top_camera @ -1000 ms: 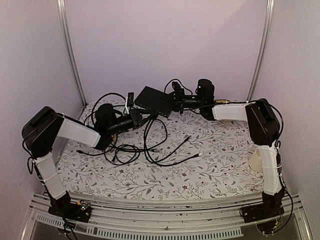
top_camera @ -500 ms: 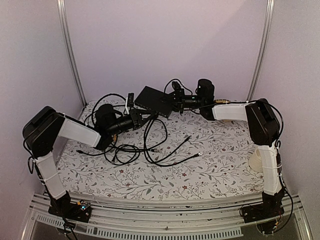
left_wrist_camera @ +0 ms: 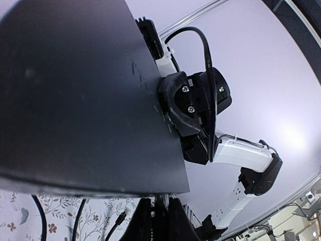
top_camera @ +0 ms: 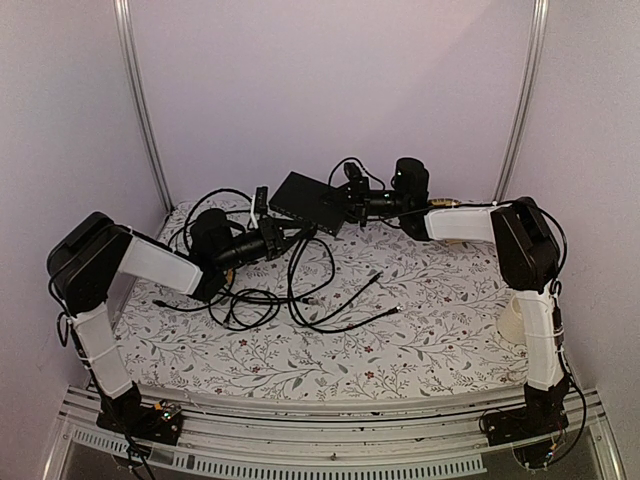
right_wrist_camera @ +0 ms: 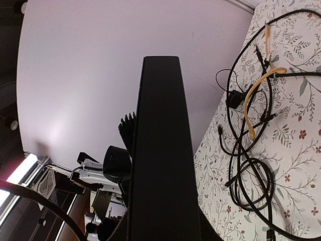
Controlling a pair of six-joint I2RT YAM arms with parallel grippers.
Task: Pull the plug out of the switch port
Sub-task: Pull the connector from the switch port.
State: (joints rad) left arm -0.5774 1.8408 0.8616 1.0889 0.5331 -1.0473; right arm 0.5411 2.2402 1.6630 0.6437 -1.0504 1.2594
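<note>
Over the floral cloth (top_camera: 420, 330) the right gripper (top_camera: 342, 206) clamps the raised, tilted switch (top_camera: 303, 197) by its right edge, while the left gripper (top_camera: 289, 234), at the switch's near-left edge with its hold on the plug impossible to tell, should pull straight out, not sideways.

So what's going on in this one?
The right gripper holds the black switch tilted up above the flowered table, near the back. The left gripper is at the switch's lower edge, where cables trail down to the table. Whether it has hold of the plug cannot be seen from these views.
</note>
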